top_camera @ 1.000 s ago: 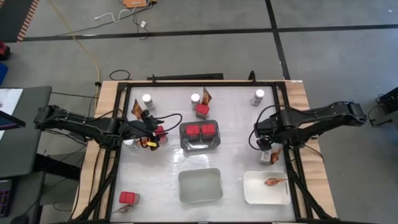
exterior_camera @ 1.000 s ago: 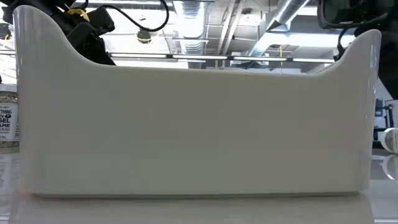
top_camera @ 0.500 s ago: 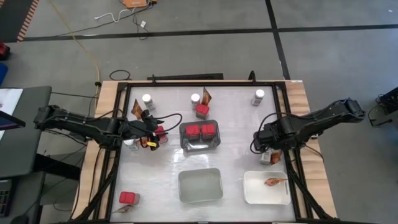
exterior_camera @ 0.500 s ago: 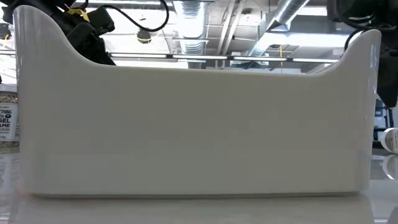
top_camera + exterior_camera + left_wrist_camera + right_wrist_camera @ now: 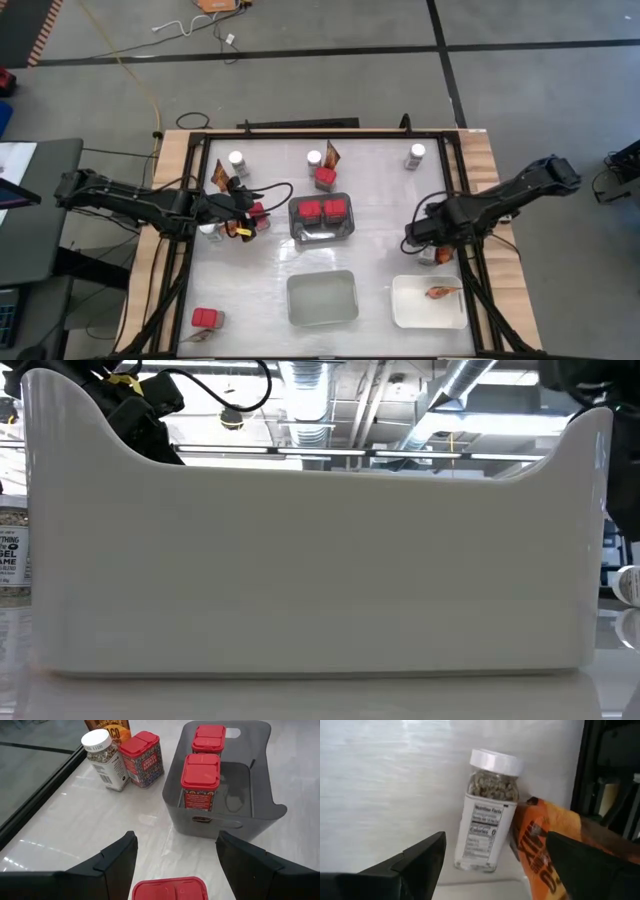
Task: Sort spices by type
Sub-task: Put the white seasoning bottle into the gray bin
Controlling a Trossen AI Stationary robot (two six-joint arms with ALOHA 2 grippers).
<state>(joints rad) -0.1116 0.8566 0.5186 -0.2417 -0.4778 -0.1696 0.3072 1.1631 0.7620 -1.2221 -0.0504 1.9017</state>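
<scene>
Red-lidded tin [image 5: 170, 889] sits between the left gripper's [image 5: 176, 865] spread, unclenched fingers near the table's left edge, beside a grey tray [image 5: 263, 815] holding two like tins. By the right edge, the right gripper [image 5: 492, 865], fingers apart and grasping nothing, faces a white-lidded jar [image 5: 487, 830] touching an orange packet [image 5: 547, 845].

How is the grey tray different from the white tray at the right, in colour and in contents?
The grey tray is dark and holds two red containers; the right white tray is pale and holds one orange-brown packet. The grey tray lies mid-table, the white tray near the front edge. Both are rectangular.
</scene>
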